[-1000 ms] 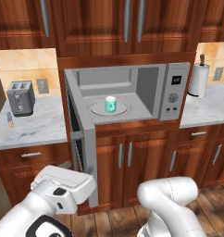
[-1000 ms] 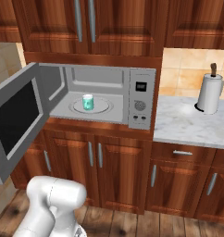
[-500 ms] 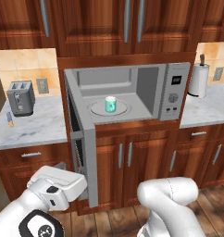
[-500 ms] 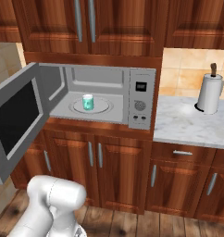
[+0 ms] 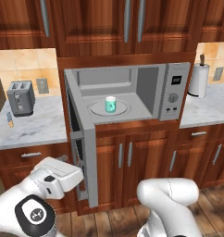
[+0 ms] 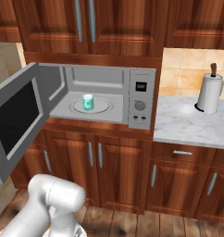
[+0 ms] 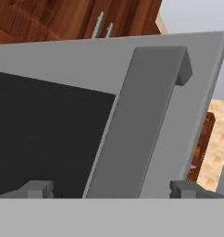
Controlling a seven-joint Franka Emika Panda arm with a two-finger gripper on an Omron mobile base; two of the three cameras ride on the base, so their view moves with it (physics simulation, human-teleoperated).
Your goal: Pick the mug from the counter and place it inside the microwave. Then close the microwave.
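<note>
Already the first half of the job looks finished: the mug [image 5: 110, 104], small and teal with a pale rim, stands upright on the white turntable plate [image 5: 96, 109] inside the microwave [image 5: 175, 92], near the centre of the cavity and apart from its walls. What remains, as I judge it, is shutting the door [image 6: 16, 119], which stands swung wide out to the left of the oven; from the right base camera its dark window faces the viewer at about nine o'clock of the mug. The arm reaches low and to the left, its white wrist and hand at roughly seven o'clock in the left base view, just beside the outer edge of the open door. In the hand camera the gripper [image 7: 112, 189] looks squarely at the door's outer face: the dark window lies toward nine o'clock, and the grey bar handle [image 7: 141, 125] runs from six o'clock up toward one o'clock between the two finger tips. The jaws stand spread wide with the handle between them. Whether the tips touch the door I cannot tell, though they seem very close. On the marble counter a toaster [image 5: 20, 97] sits at nine o'clock of the microwave, and a paper towel roll [image 5: 198, 79] at three o'clock.
</note>
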